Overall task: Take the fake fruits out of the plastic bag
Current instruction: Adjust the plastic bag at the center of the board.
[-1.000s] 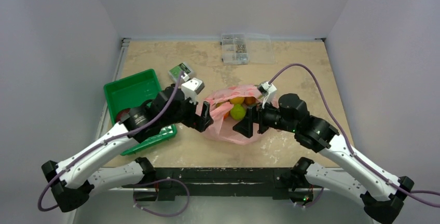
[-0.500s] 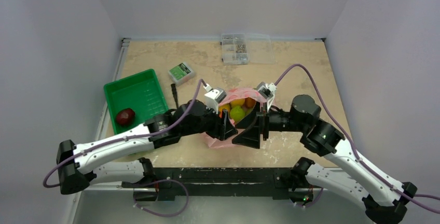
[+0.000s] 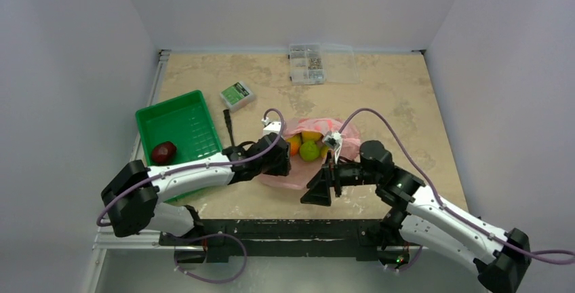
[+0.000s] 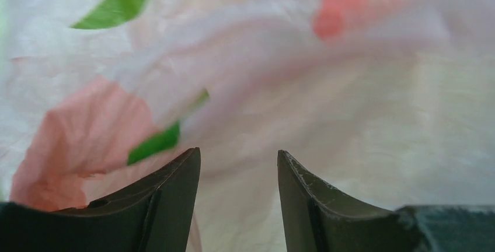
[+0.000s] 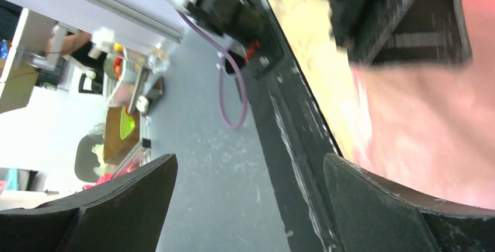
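- Fake fruits [image 3: 310,149] (lime green, yellow, orange) sit in the open mouth of the plastic bag [image 3: 291,179] at table centre.
- One dark red fruit [image 3: 163,152] lies in the green tray [image 3: 183,113], at the bag's 9 o'clock.
- Left gripper [image 4: 238,154], fingers apart, faces the bag's 9 o'clock edge.
- Right gripper [image 3: 317,188], fingers spread wide, hovers at its 6 o'clock.

The plastic bag [image 4: 327,88] fills almost the whole view, a thin, wrinkled, pale film, a little blurred. The left gripper [image 4: 238,154] enters from 6 o'clock. Its two dark fingers [image 4: 163,205] stand apart, with a gap between the tips, and pale film shows in this gap. A pink-red patch [image 4: 82,141] lies at 8 o'clock, with a small green patch [image 4: 154,142] just beside it. A larger green patch [image 4: 114,4] is at 11 o'clock, and another pink-red patch [image 4: 335,10] at 1 o'clock.
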`<action>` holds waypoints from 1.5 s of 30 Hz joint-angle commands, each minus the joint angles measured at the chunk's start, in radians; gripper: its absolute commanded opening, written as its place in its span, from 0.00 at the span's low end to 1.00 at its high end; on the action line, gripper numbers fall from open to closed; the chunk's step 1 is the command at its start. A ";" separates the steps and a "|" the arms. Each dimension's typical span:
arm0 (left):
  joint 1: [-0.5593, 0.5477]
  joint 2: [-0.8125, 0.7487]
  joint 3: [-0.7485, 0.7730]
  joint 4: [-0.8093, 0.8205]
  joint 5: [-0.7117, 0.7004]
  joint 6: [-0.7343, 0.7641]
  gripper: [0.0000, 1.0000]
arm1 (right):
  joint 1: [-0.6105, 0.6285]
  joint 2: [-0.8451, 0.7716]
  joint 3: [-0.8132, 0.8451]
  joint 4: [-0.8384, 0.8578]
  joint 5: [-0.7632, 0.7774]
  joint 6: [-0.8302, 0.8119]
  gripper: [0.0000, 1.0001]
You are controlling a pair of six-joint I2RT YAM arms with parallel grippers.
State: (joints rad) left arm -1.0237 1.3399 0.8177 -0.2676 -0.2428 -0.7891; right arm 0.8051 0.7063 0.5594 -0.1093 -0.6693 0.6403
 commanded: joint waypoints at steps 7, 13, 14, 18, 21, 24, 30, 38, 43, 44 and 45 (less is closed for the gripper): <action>0.083 -0.020 -0.054 -0.116 -0.085 0.075 0.51 | 0.098 0.118 -0.125 0.327 -0.014 0.124 0.99; 0.061 -0.042 -0.113 0.027 -0.028 0.029 0.49 | 0.213 0.101 0.160 0.041 0.163 0.056 0.99; 0.053 -0.043 -0.126 0.051 -0.020 0.020 0.49 | 0.213 0.087 0.230 -0.047 0.236 0.015 0.99; 0.030 -0.030 -0.128 0.081 -0.007 0.000 0.51 | 0.212 0.095 0.493 -0.358 0.587 -0.059 0.99; 0.022 -0.018 -0.119 0.083 -0.002 -0.001 0.52 | 0.212 0.167 0.645 -0.592 0.923 -0.156 0.99; 0.014 -0.009 -0.112 0.083 -0.002 -0.005 0.53 | 0.205 0.249 0.689 -0.710 1.172 -0.224 0.99; 0.004 -0.008 -0.113 0.099 -0.002 -0.016 0.54 | 0.140 0.302 0.570 -0.746 1.177 -0.172 0.99; -0.015 -0.006 -0.112 0.119 0.007 -0.022 0.54 | 0.140 0.266 0.350 -0.580 1.341 -0.029 0.99; -0.026 -0.003 -0.129 0.129 0.004 -0.028 0.56 | 0.139 0.276 0.294 -0.560 1.398 0.018 0.99; -0.026 0.000 -0.133 0.135 0.003 -0.030 0.56 | 0.140 0.269 0.287 -0.565 1.407 0.034 0.99; -0.026 0.004 -0.137 0.138 -0.001 -0.033 0.56 | 0.140 0.257 0.276 -0.555 1.401 0.045 0.98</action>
State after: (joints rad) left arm -1.0435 1.3334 0.6888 -0.1825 -0.2382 -0.8009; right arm 0.9470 0.9878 0.8738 -0.7158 0.6437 0.6113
